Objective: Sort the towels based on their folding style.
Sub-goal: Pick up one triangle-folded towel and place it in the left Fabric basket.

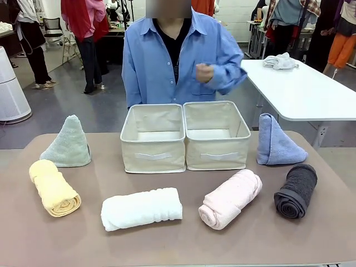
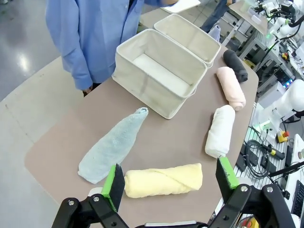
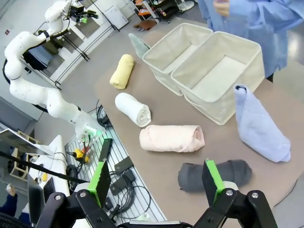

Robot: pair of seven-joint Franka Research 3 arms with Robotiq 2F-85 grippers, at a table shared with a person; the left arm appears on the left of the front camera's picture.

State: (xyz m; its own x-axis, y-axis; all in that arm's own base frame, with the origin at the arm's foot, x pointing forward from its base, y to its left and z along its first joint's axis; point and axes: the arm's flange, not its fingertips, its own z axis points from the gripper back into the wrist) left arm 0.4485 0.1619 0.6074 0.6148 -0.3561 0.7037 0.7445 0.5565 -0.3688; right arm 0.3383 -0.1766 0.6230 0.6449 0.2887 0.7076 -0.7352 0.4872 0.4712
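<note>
Jaws wide, empty — your left gripper [image 2: 170, 177] hung above the yellow rolled terry towel [image 2: 164, 181], its length seemingly lying pad-to-pad.

Your left end effector [image 2: 170, 179]: fingers spread wide, empty, raised by the tabletop's [image 2: 166, 142] near left corner | your right end effector [image 3: 156, 178]: fingers spread wide, empty, raised by its near right corner

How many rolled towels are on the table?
4, in a front row: yellow towel far left, white towel left of centre, pink towel right of centre, dark grey towel far right. None looks hidden.
</note>
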